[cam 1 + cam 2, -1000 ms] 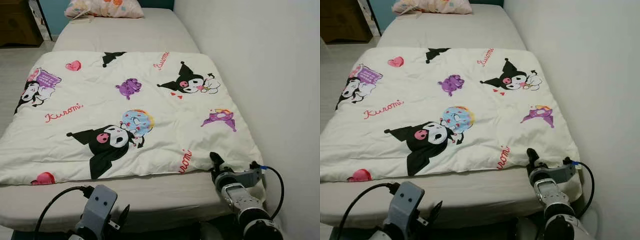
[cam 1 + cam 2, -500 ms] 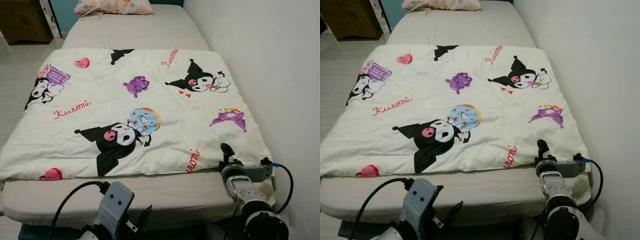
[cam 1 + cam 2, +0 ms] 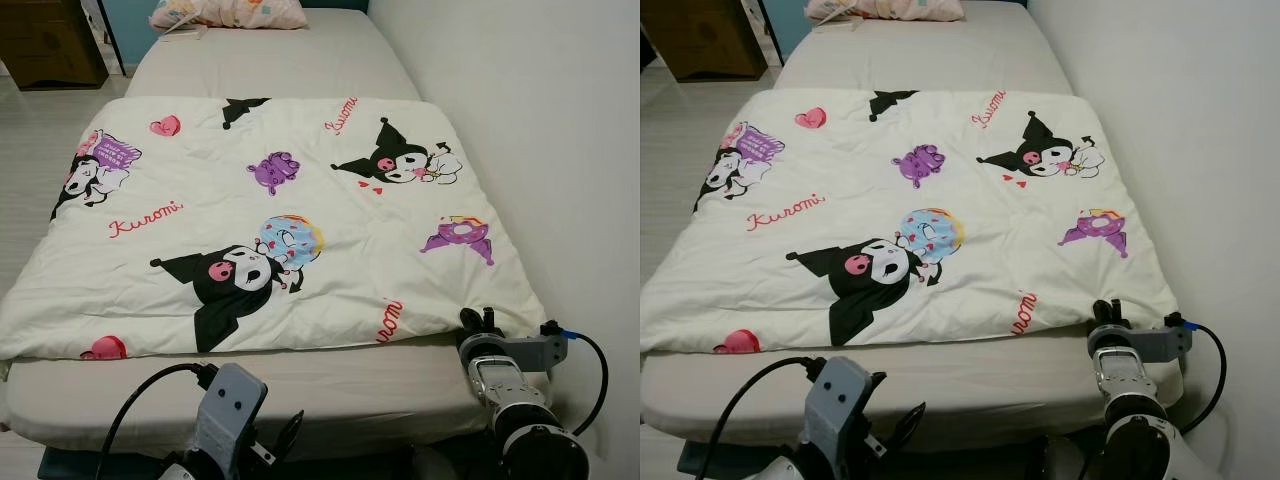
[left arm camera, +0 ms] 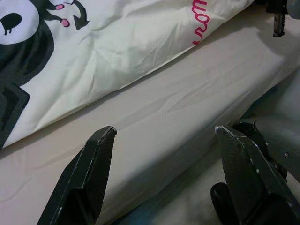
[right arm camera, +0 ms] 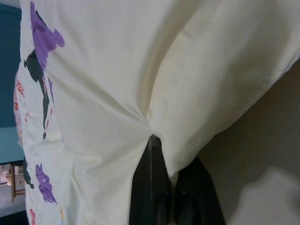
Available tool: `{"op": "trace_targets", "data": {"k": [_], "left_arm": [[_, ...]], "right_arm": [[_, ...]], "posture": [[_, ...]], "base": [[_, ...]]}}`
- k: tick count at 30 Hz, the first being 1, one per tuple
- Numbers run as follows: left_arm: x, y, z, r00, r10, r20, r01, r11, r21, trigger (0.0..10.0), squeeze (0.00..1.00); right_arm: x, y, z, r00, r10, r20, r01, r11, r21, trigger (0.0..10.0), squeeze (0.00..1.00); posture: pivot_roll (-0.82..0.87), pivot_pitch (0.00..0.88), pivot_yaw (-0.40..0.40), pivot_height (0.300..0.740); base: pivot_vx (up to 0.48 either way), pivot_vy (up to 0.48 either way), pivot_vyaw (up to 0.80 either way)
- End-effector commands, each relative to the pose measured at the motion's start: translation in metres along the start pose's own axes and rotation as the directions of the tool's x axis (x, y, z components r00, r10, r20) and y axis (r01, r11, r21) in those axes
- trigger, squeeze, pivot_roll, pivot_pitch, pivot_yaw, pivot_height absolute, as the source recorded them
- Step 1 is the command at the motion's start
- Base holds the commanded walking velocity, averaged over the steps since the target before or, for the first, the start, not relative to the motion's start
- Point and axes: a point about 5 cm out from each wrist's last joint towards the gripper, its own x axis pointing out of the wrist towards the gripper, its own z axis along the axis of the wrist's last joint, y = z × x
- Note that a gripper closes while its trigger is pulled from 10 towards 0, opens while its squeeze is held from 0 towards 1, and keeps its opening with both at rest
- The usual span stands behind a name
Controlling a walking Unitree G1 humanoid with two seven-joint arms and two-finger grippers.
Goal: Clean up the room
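A white quilt (image 3: 280, 200) printed with black and purple cartoon figures lies spread flat over the near half of the bed (image 3: 350, 385). My right gripper (image 3: 478, 322) is at the quilt's near right corner, and in the right wrist view its fingers (image 5: 152, 183) are shut on a pinched fold of the quilt's edge (image 5: 154, 108). My left gripper (image 4: 165, 130) hangs open low in front of the bed's near edge, touching nothing, with the mattress side just ahead of it.
A patterned pillow (image 3: 228, 13) lies at the head of the bed. A white wall (image 3: 560, 150) runs tight along the bed's right side. Pale floor (image 3: 40, 130) and a dark wooden cabinet (image 3: 40, 40) are on the left.
The camera shifted a little a second ago. Since then my right gripper has slid back and to the right along the quilt's near edge, toward the corner. The left gripper stays put.
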Motion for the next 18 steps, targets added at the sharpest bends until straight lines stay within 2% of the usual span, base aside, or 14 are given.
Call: {"op": "trace_targets", "data": {"k": [1, 9, 12, 18], "left_arm": [[-0.004, -0.002, -0.003, 1.0, -0.003, -0.02, 0.003, 1.0, -0.006, 10.0, 0.0], [-0.003, -0.003, -0.001, 1.0, -0.001, -0.014, 0.001, 1.0, -0.006, 10.0, 0.0], [-0.004, -0.003, 0.001, 1.0, -0.002, -0.009, 0.002, 1.0, -0.006, 10.0, 0.0], [-0.005, -0.005, 0.004, 1.0, -0.01, -0.002, 0.01, 1.0, -0.008, 10.0, 0.0]], "right_arm": [[-0.004, -0.014, 0.005, 0.999, -0.051, 0.01, 0.051, 0.999, -0.017, 0.0, 0.0], [-0.004, -0.015, 0.011, 0.997, -0.075, -0.004, 0.074, 0.989, -0.126, 0.0, 0.0], [-0.004, -0.017, 0.022, 0.995, -0.099, 0.005, 0.098, 0.978, -0.186, 0.0, 0.0], [-0.005, -0.02, 0.034, 0.992, -0.124, -0.008, 0.119, 0.971, -0.205, 0.0, 0.0]], "posture": [[0.16, 0.504, -0.025, 0.547], [0.16, 0.503, -0.032, 0.547], [0.14, 0.502, -0.034, 0.547], [0.14, 0.503, -0.035, 0.547]], "base": [[0.0, 0.0, 0.0], [0.0, 0.0, 0.0], [0.0, 0.0, 0.0], [0.0, 0.0, 0.0]]}}
